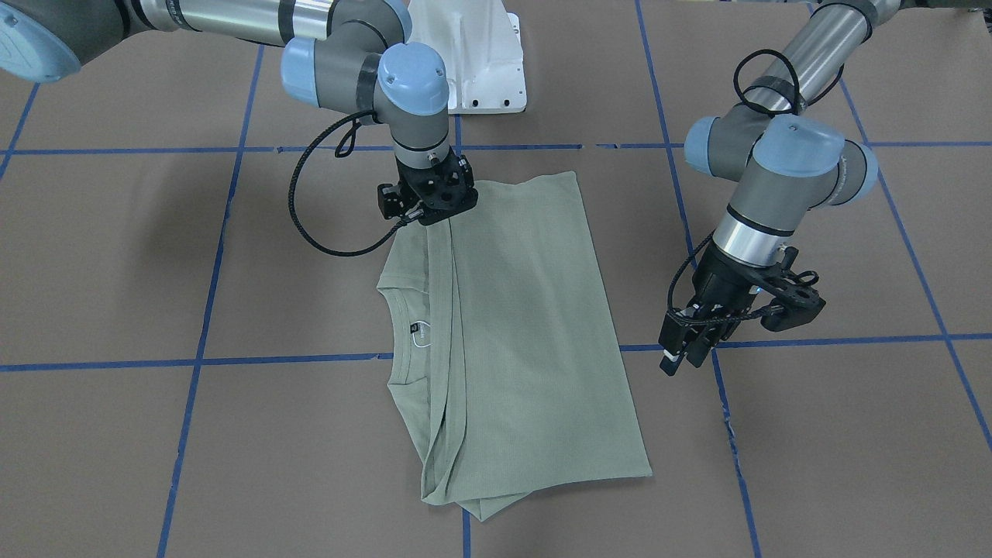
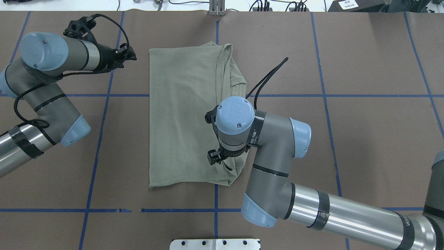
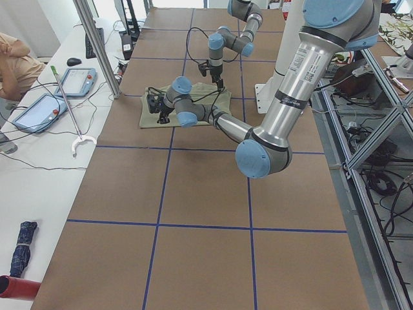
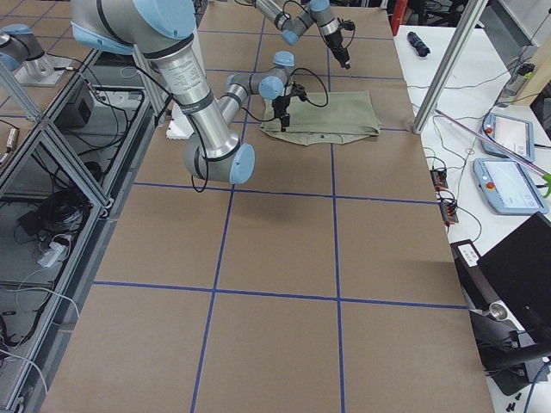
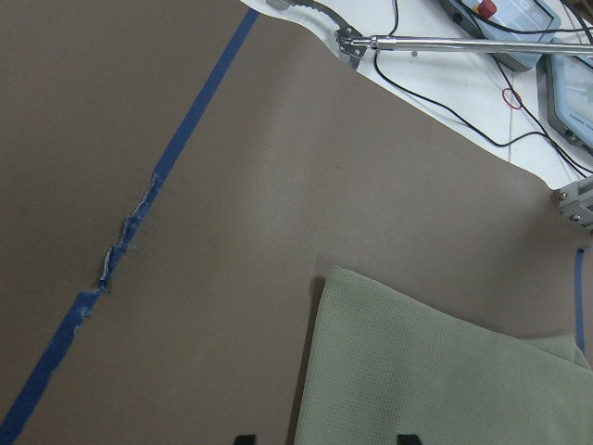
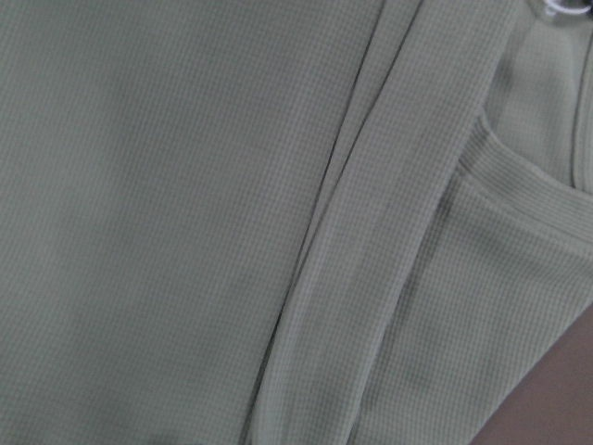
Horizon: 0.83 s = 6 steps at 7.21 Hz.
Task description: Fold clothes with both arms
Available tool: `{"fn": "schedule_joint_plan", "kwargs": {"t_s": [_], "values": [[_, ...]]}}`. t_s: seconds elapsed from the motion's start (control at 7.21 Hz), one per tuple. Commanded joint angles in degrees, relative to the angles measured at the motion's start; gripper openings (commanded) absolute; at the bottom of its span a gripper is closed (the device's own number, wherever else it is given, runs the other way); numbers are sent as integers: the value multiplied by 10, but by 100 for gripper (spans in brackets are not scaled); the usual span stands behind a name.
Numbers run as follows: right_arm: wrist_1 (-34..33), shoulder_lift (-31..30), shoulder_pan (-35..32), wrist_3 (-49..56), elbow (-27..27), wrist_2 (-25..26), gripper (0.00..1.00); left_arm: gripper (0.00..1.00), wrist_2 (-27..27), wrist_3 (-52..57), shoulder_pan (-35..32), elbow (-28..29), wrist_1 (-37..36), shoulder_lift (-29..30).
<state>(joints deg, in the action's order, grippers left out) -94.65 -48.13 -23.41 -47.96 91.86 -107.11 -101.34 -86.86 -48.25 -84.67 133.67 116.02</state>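
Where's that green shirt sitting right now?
Seen from overhead, the shirt lies folded near the middle of the brown table. The right arm reaches down onto its right edge, and the left arm is off to its left.

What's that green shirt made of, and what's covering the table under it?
The shirt looks like a soft, matte knit, perhaps cotton: up close it shows a fine waffle grid and a ribbed neckband. The table cover looks like matte brown paper or card, dull and thin-edged, gridded with blue tape.
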Motion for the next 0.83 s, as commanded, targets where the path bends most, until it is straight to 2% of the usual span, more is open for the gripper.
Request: {"fn": "schedule_joint_plan", "kwargs": {"t_s": [0.0, 0.28, 0.56, 0.69], "values": [[-33, 5, 18, 6, 1, 23, 100, 59, 0, -1, 0, 0, 0, -2], [-47, 5, 30, 6, 1, 50, 100, 59, 0, 0, 0, 0, 0, -2], [-67, -2, 30, 6, 8, 51, 100, 59, 0, 0, 0, -1, 0, -2], [-69, -31, 28, 9, 23, 55, 100, 59, 0, 0, 0, -1, 0, -2]]}}
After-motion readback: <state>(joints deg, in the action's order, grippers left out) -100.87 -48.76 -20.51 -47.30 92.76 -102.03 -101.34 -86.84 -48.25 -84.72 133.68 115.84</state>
